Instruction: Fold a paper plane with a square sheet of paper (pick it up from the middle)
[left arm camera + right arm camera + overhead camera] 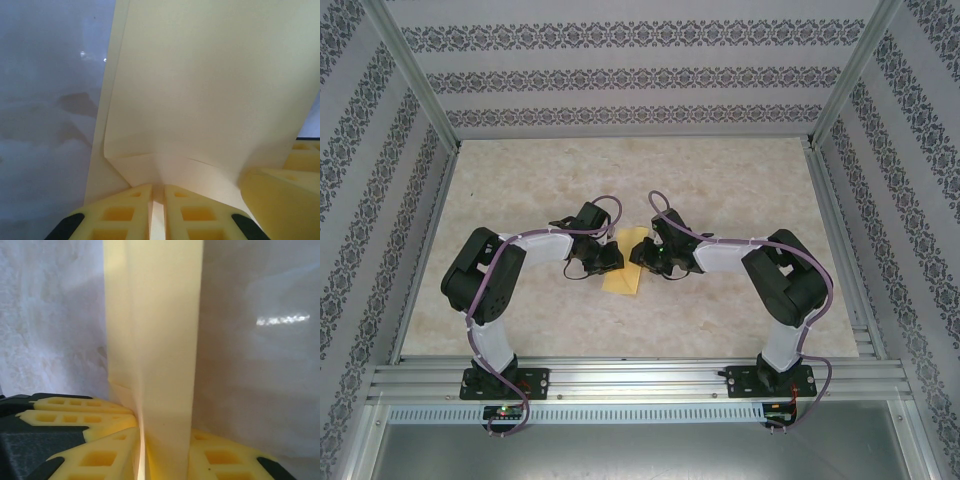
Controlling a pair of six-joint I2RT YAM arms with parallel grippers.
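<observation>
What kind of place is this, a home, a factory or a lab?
Probably a lab test cell: a left arm and right arm bolted to an aluminium rail, a marble-look table, patterned backdrop walls around it, and yellow paper between the arms.

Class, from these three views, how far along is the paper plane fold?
Done: the paper is no longer a flat square; it is folded into a narrow layered strip, with creases visible in the left wrist view. Now: the left jaws and right jaws are each part open at it from opposite sides. Left: no pointed nose or wings show, so the shaping folds likely remain.
</observation>
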